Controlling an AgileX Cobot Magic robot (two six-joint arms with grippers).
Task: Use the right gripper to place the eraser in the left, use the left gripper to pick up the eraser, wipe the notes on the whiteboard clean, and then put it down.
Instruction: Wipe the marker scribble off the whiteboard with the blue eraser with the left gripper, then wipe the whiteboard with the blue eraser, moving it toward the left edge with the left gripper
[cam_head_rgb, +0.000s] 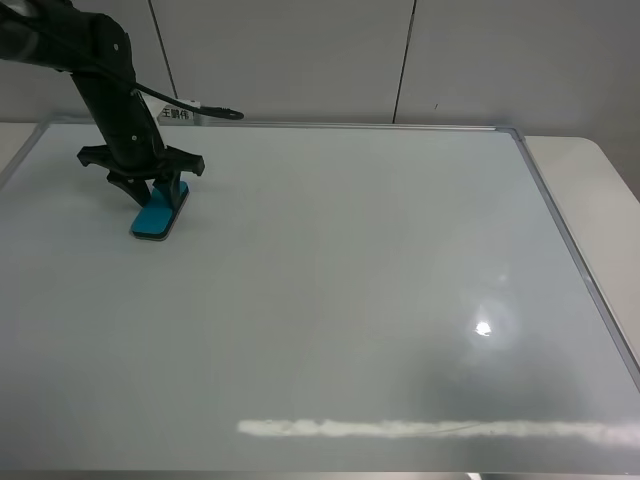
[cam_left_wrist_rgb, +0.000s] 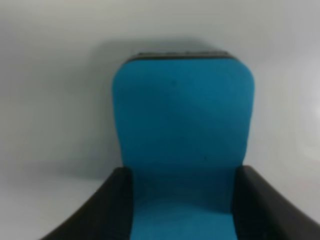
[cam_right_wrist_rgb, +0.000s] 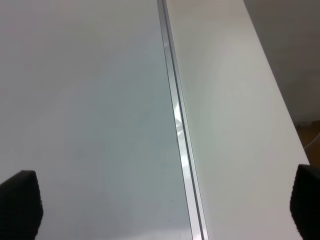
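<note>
Eraser (cam_head_rgb: 160, 215) clamped in left tool (cam_head_rgb: 153, 190), on whiteboard (cam_head_rgb: 350, 280); right tool (cam_right_wrist_rgb: 160, 200) wide open.

so the eraser (cam_head_rgb: 160, 214) is showing up bright teal-blue with a thin dark felt strip along its underside; the left claw (cam_head_rgb: 160, 190) and its arm are looking mostly matte black; the whiteboard (cam_head_rgb: 330, 300) is reading as glossy pale grey-white with a thin silver frame (cam_right_wrist_rgb: 181, 135); there's a bright white glare spot and a streaky white reflection band sitting near its front edge; the surface (cam_right_wrist_rgb: 235, 115) beside the frame is looking off-white, kinda cream; the right claw's fingertips (cam_right_wrist_rgb: 20, 202) are coming across as flat black too; the wall behind is looking light grey with thin dark seams
</note>
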